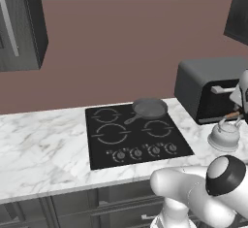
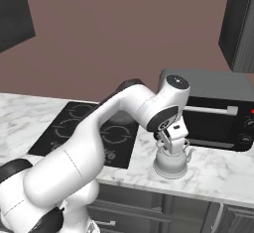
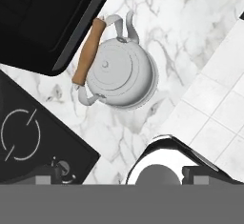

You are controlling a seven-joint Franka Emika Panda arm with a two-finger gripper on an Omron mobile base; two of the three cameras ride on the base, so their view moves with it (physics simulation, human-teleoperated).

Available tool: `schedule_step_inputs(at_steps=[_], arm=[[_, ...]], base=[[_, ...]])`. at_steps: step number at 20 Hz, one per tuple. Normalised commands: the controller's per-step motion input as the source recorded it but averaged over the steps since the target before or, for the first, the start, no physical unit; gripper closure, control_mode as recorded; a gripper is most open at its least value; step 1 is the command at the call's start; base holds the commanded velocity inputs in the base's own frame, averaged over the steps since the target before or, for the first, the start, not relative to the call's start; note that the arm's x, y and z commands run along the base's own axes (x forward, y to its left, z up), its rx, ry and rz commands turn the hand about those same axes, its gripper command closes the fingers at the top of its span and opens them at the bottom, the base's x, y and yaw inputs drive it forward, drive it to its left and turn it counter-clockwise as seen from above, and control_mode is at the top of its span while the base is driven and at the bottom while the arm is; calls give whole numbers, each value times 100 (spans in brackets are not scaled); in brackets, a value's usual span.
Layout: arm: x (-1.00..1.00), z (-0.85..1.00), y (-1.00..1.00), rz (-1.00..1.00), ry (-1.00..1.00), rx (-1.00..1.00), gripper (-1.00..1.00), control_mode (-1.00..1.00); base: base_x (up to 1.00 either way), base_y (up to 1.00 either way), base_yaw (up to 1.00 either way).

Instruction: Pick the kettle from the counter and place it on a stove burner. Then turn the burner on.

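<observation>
The small silver-grey kettle (image 1: 224, 135) (image 2: 171, 163) (image 3: 121, 73) stands upright on the white marble counter (image 1: 43, 149), right of the black cooktop (image 1: 138, 135) and just in front of a toaster oven. Its tan handle (image 3: 88, 51) arches over the lid. My gripper (image 2: 173, 140) hangs open near the kettle, not yet over the handle and holding nothing. In the hand view, my fingertips (image 3: 50, 172) stand wide apart. The large stove burner (image 1: 111, 134) is the front-left ring mark and is bare.
A dark grey frying pan (image 1: 149, 108) sits on the rear-right ring. Four knobs (image 1: 143, 151) line the cooktop's front edge. The black toaster oven (image 1: 208, 89) (image 2: 213, 108) stands behind the kettle. Beyond the counter edge, white floor tiles (image 3: 214, 99) show.
</observation>
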Motion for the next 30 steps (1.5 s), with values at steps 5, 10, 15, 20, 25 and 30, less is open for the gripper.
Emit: schedule_step_inputs(at_steps=[5,10,15,20,25,30], arm=[[15,-20,-9,0,0,2,-100,-100],[18,-18,-7,0,0,2,-100,-100],[22,-12,-4,0,0,2,-100,-100],[21,-13,-4,0,0,2,-100,-100],[21,-16,-5,0,0,2,-100,-100],[21,-18,-11,0,0,2,-100,-100]], base=[[0,0,0],[0,0,0],[0,0,0],[0,0,0],[0,0,0],[0,0,0]])
